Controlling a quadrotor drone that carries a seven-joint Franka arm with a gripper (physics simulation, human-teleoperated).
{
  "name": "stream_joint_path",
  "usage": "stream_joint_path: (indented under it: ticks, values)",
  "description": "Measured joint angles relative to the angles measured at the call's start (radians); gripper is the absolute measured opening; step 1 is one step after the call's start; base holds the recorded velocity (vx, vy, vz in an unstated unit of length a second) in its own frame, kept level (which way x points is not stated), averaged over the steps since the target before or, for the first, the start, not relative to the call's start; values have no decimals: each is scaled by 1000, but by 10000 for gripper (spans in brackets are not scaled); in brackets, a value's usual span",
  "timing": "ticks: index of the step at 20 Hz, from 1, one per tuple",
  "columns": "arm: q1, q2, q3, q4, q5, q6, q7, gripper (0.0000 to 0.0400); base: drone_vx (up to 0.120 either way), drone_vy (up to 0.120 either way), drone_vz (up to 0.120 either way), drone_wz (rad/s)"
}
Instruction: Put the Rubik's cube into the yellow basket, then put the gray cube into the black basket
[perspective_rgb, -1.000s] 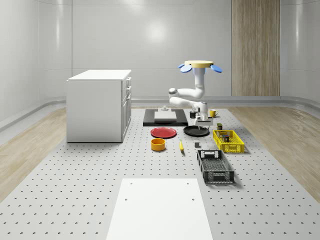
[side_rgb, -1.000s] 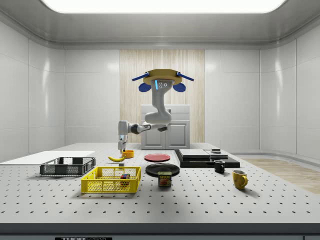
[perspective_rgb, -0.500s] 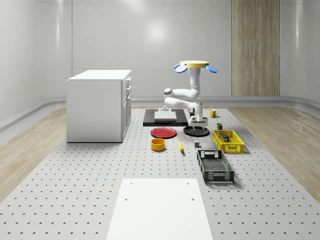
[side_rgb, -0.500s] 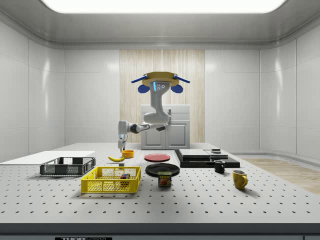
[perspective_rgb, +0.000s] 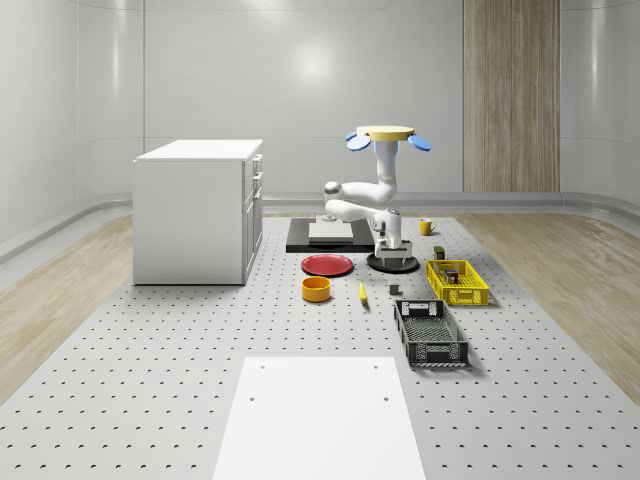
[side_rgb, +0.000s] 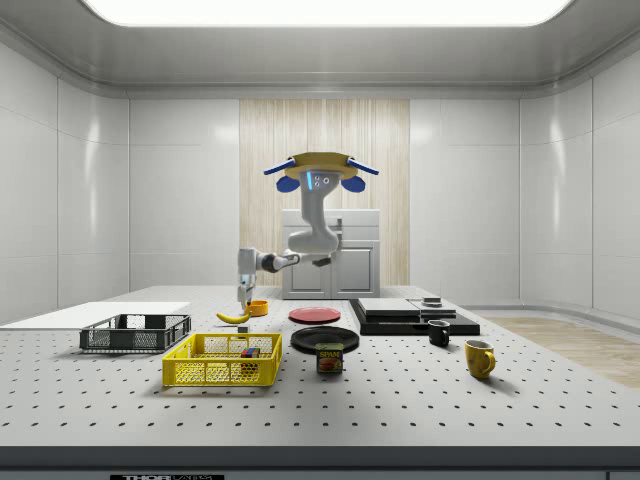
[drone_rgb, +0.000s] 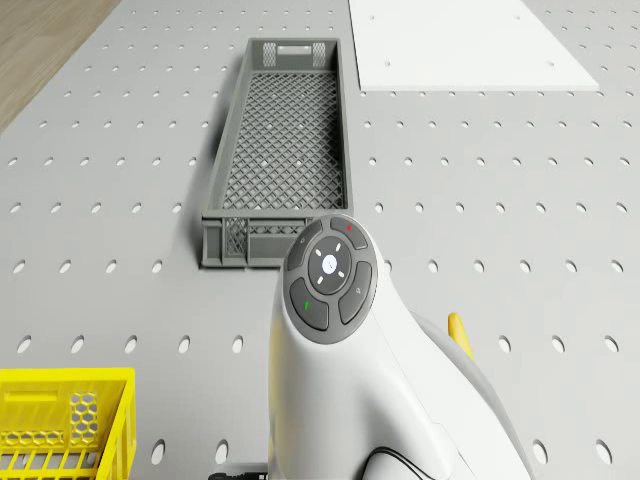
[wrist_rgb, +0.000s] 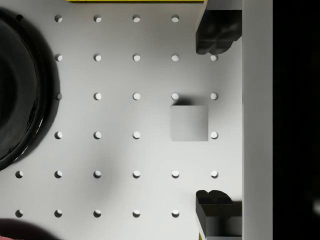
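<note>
Hovering above the perforated white tabletop (perspective_rgb: 150, 380); end effector (wrist_rgb: 218, 127) spread wide, straddling the small gray cube (wrist_rgb: 189, 123), seen from the wrist.

A white cabinet (perspective_rgb: 198, 210) stands at nine o'clock on the perforated table (perspective_rgb: 150, 340). A white sheet (perspective_rgb: 318, 418) lies at six o'clock. Near the centre sit a red plate (perspective_rgb: 327, 265), an orange bowl (perspective_rgb: 316, 289) and a banana (perspective_rgb: 362, 292). At twelve o'clock lies a black slab (perspective_rgb: 300, 238). A yellow mug (side_rgb: 479, 358), a black mug (side_rgb: 438, 333) and a tin (side_rgb: 329, 358) stand near the side view's front.
</note>
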Motion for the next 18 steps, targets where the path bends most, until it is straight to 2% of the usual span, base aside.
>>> stream_joint_path:
  ticks: [8, 18]
  values:
    - [0, -1, 0, 0, 0, 1, 0, 400, 0, 0, -120, 0]
    - [-23, 6, -75, 36, -70, 34, 0, 400, 0, 0, -4, 0]
